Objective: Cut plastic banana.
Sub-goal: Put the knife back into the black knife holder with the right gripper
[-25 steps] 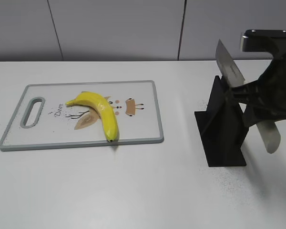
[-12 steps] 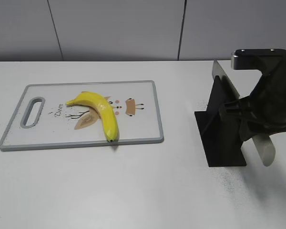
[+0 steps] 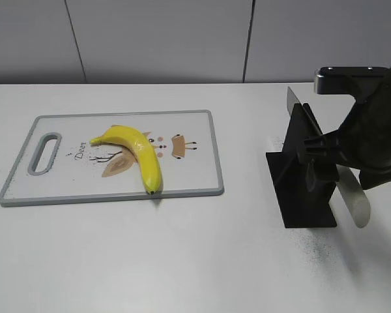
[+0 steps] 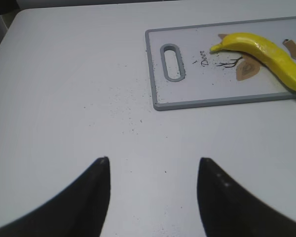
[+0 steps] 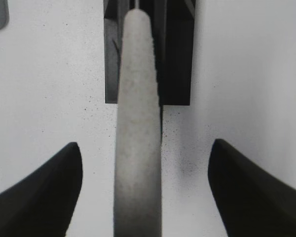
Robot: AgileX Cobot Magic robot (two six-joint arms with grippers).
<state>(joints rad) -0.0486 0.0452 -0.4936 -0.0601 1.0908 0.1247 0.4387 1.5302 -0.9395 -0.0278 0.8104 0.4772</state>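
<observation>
A yellow plastic banana (image 3: 140,153) lies on a white, grey-rimmed cutting board (image 3: 189,176) at the left; both also show in the left wrist view, the banana (image 4: 266,49) on the board (image 4: 187,94). A knife with a pale handle (image 3: 353,202) rests in a black stand (image 3: 303,189), its blade (image 3: 291,101) sticking up behind. My right gripper (image 5: 145,144) is open, its jaws well apart on either side of the handle (image 5: 138,123). My left gripper (image 4: 154,160) is open and empty over bare table, left of the board.
The white table carries dark specks around the stand (image 5: 175,59) and near the board. My right arm (image 3: 375,137) stands over the stand at the right edge. A grey wall runs behind the table.
The knife has come down: its blade has sunk lower into the stand and its handle has dropped toward the table. My right arm has lowered with it. The banana and board have not moved.
</observation>
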